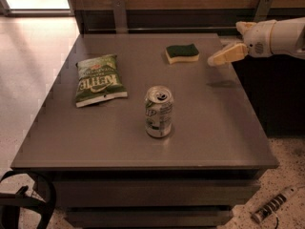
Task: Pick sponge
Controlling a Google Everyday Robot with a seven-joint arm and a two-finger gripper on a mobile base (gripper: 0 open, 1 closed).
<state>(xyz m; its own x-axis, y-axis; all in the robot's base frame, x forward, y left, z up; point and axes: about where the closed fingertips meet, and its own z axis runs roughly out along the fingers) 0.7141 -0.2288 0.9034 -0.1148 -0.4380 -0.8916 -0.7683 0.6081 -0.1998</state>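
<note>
Camera view, seen from above the front of a grey table (pixel 214 128). The sponge (pixel 182 53) lies flat near the table's back edge, right of centre. It is a small rectangular block with a dark green scouring top over pale yellow foam, and its outline is slightly wavy. Only the top and the front foam edge show; its underside and far side are hidden.

My claw (pixel 228 55) hangs above the table's right rear corner, just to the right of the sponge and apart from it, its tan tip pointing toward the sponge. Whether my claw is open or closed I cannot tell from this angle. It holds nothing. My white arm (pixel 286 36) is cut off by the right edge.

Counted on the table: one sponge, one green chip bag (pixel 99 79) lying flat at the left, and one drink can (pixel 158 111) standing upright near the middle, well apart from the sponge.

On the floor, a black loop (pixel 24 204) is cut off at the lower left corner, and a small ribbed object (pixel 274 205) at the lower right is too indistinct to name.
</note>
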